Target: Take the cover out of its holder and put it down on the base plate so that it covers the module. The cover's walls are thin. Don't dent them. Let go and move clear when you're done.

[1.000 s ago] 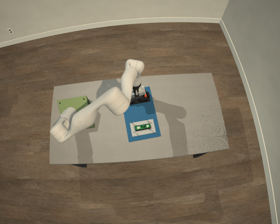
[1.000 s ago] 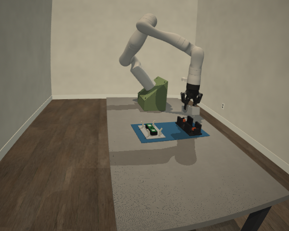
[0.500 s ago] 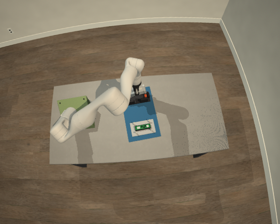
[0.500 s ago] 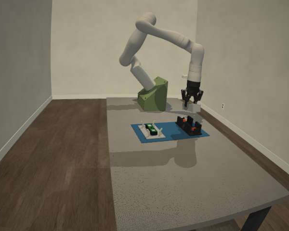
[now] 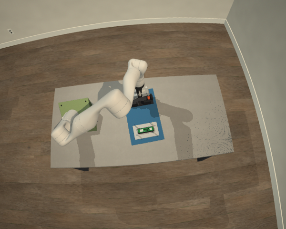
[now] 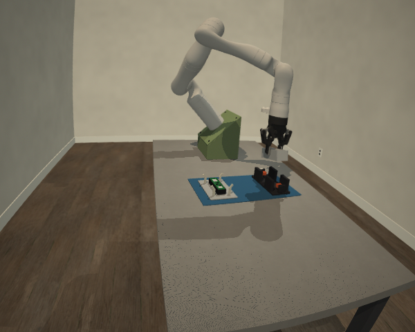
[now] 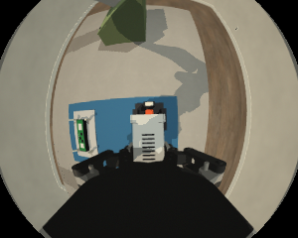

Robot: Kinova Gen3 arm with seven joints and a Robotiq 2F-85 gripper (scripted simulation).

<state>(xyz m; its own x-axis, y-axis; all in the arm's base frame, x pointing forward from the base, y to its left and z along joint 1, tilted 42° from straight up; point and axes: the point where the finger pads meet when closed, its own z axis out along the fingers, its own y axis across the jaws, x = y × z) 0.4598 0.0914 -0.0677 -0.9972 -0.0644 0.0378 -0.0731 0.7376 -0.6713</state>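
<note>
My gripper (image 5: 139,95) (image 6: 274,150) (image 7: 148,147) points down and is shut on the light grey cover (image 5: 145,91) (image 6: 280,155) (image 7: 148,141), a box with slots in its top. The cover hangs level, above and clear of the black holder (image 5: 139,102) (image 6: 269,184) (image 7: 138,109), which has upright walls and orange parts. The white base plate (image 5: 148,136) (image 6: 224,196) (image 7: 91,124) bears the green and black module (image 5: 146,130) (image 6: 216,184) (image 7: 80,136), uncovered, with thin pale posts near the plate's corners. No dent is visible in the cover; its far side is hidden.
The holder and base plate stand at opposite ends of the blue mat (image 5: 140,118) (image 6: 241,185) (image 7: 111,124). Posts rise around the module. The arm's green pedestal (image 5: 74,103) (image 6: 231,142) (image 7: 126,25) stands on the grey table (image 5: 199,98) (image 6: 290,268), away from the mat.
</note>
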